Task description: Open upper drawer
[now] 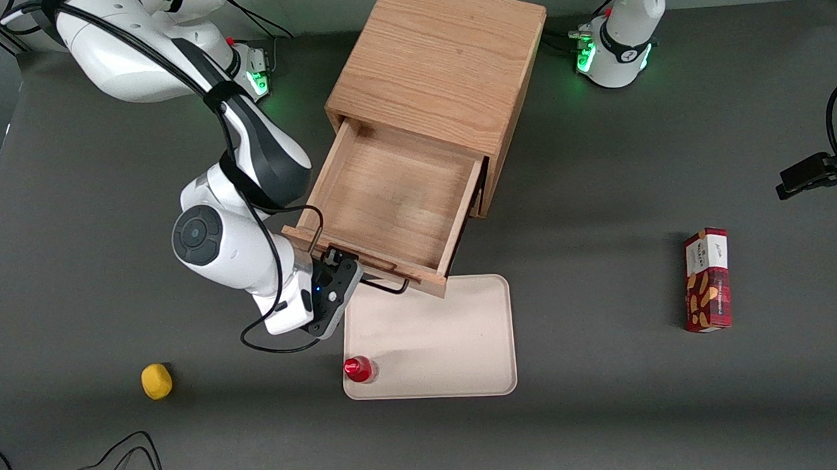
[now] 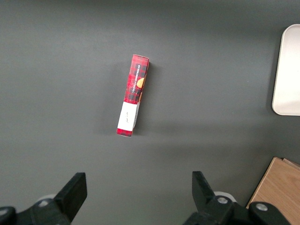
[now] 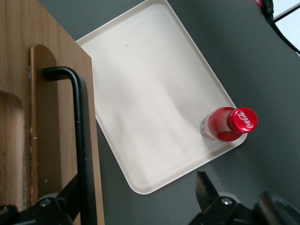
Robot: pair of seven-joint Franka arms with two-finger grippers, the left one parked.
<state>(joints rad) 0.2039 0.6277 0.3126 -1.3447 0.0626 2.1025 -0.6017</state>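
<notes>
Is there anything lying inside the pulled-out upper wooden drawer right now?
No, the upper drawer shows only its bare light-oak bottom, with the gripper at its thin black wire handle.

Masked in part by the tool (image 1: 331, 256), poised with fingers (image 3: 204, 190) spread at the 7 o'clock corner of the upper drawer (image 1: 395, 193): the left end of the black handle (image 1: 385, 287). Cut off at the wrist view's edge: finger bases and one end of the handle. Tucked out of sight beneath the pulled-out drawer: the cabinet (image 1: 439, 57) front below it and the 12 o'clock edge of the tray (image 1: 432, 376). Concealed under its own red cap from above: most of the bottle (image 1: 358, 369). Too small to read from the front: print on the snack box (image 1: 707, 279). Impossible to identify: the yellow lump (image 1: 156, 381) on the tabletop (image 1: 609, 396).
</notes>
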